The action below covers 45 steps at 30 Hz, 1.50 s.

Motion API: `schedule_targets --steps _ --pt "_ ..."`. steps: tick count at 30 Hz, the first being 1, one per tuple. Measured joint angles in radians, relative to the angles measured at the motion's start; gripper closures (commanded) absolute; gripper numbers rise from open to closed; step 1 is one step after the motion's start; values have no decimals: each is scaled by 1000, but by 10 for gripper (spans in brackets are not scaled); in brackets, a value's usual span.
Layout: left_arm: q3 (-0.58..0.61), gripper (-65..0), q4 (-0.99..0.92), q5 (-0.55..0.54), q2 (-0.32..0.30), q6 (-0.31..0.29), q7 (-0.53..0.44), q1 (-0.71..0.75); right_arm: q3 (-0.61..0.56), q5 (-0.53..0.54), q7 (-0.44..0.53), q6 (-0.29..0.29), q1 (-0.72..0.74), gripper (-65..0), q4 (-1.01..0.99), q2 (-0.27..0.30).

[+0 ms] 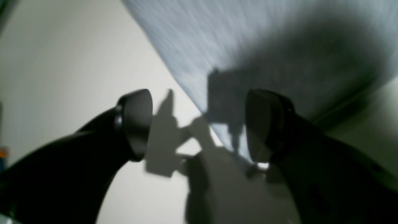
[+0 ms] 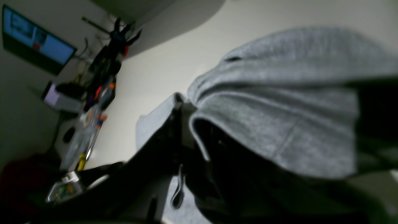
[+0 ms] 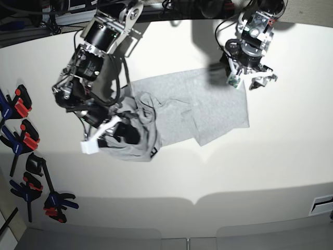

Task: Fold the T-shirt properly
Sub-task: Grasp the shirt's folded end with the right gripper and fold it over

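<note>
One T-shirt [image 3: 208,107] lay on the counter [image 3: 281,156], its far half spread flat and its near half bunched and lifted. The right pincer [image 2: 183,124] was clenched on that bunched edge, seemingly to carry it across as a fold. The left pincer [image 1: 199,124] hung released over the shirt's far corner, holding nothing.

black arms, rounded black fingertips [image 1: 136,124], silver brackets
</note>
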Motion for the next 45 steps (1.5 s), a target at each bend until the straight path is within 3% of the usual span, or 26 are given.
schedule_targets --steps 8,13,17,20,32,39,42,45 --pt "-2 -427 -78 -3 32 11 14 -96 -155 0 8 1 3 0 0 -83" --pt "-2 -427 -81 -3 70 11 14 -127 -260 -36 50 0 58 0 0 -74" --pt "-1 -427 -81 -3 80 4 13 -126 -367 -213 190 -13 68 0 -2 -74" --pt "-1 -427 -81 -10 80 3 1 -126 -423 -314 228 -40 60 0 -43 -74" --pt "-1 -427 -81 -56 80 0 -6 -126 -658 -312 369 -88 58 0 -93 -70" --pt "-1 -428 108 -75 80 -4 394 -120 -769 -309 404 -88 58 0 -93 -71" --pt "0 -428 265 -74 80 -5 488 -118 -787 -330 411 -95 58 0 -93 -71" --pt "-1 -428 386 -27 80 -7 483 -111 -790 -361 428 -133 58 0 -93 -71"
